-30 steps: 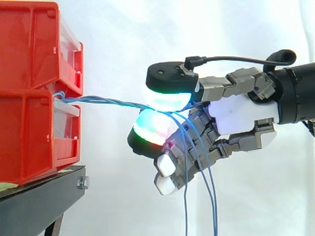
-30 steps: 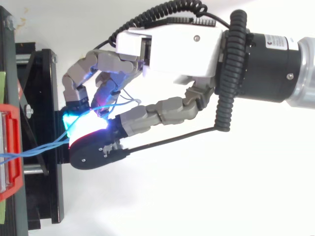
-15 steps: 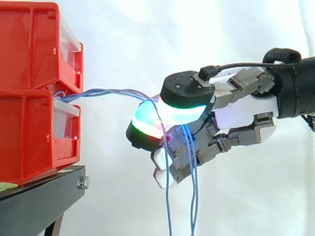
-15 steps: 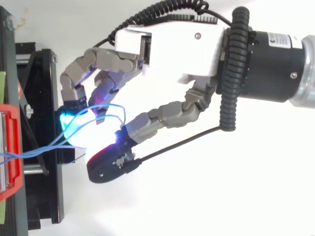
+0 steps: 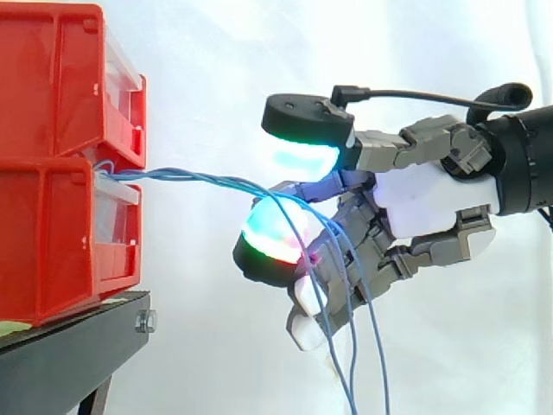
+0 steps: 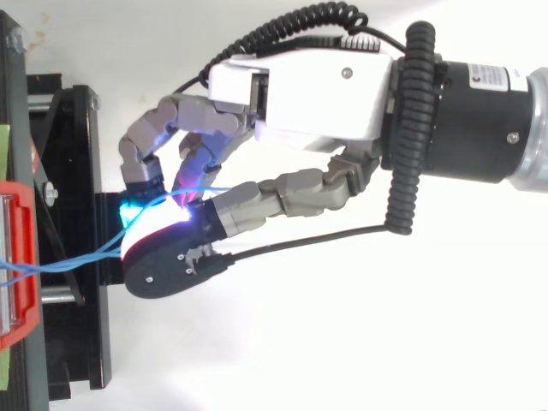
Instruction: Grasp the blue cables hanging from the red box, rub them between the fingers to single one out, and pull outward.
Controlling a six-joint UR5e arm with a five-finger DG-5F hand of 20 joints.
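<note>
We are seeing the blue cables (image 5: pixel 190 178) coming out of the slot between the two stacked red bins (image 5: pixel 52 242) and running almost level to the right, their long axis pointing from the bins toward the hand (image 5: pixel 432 194). Along this stretch the thin, smooth strands are twisting round one another like loose rope. At the hand they are bending over the rounded finger pad (image 5: pixel 272 235), which is glowing green, white and red. From there they are fanning apart and hanging down past the lower fingers. The thumb pad (image 5: pixel 302 154), a thick black disc glowing cyan and green underneath, is sitting above the cables with a clear gap. So we are reading the pinch as parted and the cables as draped rather than clamped. The other fingers are curling loosely below.

From above, the cables (image 6: pixel 77 259) are slanting from the bin edge to the glowing pads. The bins are glossy moulded plastic with clear drawer fronts, resting on a matt black stand (image 5: pixel 69 354).
</note>
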